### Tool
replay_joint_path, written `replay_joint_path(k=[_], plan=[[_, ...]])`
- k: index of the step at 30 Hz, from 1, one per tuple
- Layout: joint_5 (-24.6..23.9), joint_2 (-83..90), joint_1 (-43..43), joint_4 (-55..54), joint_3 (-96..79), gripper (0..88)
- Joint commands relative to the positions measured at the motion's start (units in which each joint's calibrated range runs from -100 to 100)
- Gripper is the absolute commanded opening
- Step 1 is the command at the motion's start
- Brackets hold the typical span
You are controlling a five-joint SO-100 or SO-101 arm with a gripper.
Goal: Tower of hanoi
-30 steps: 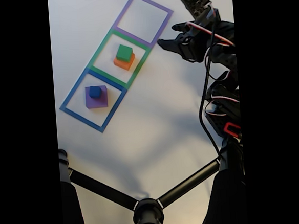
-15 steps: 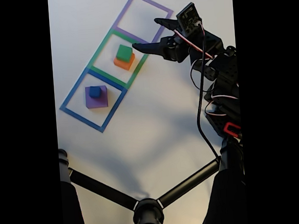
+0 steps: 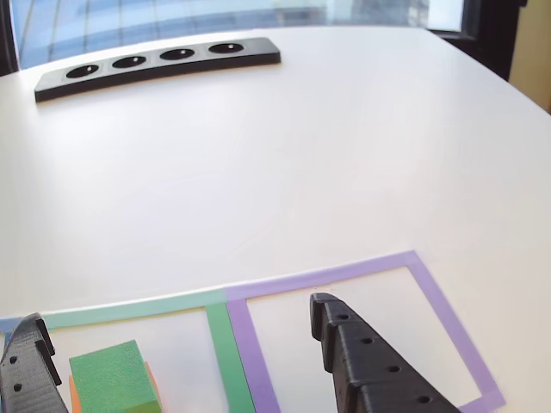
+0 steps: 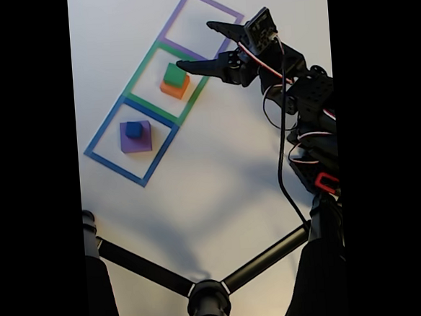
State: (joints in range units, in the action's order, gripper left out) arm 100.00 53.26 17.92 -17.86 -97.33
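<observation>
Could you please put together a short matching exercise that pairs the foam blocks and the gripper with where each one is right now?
Things:
1. green cube
2. blue cube
3. purple slab
4. gripper

Places or states:
A. flat on the table inside the blue tape square
B. open, above the border between the green and purple tape squares
C. on top of the orange block
D. on top of the purple slab

Pairs: 1-C, 2-D, 3-A, 4-B
</observation>
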Motion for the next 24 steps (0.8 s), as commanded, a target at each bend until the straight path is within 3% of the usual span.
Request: replay_joint_path(k=[1,12,24], plan=[[0.0,-5.2,0.8,-5.5,0.1,38.2],[0.0,-25.0,1.8,-22.6,0.6,38.2],[0.0,-36.5,-0.8,-31.1,3.0,38.8]])
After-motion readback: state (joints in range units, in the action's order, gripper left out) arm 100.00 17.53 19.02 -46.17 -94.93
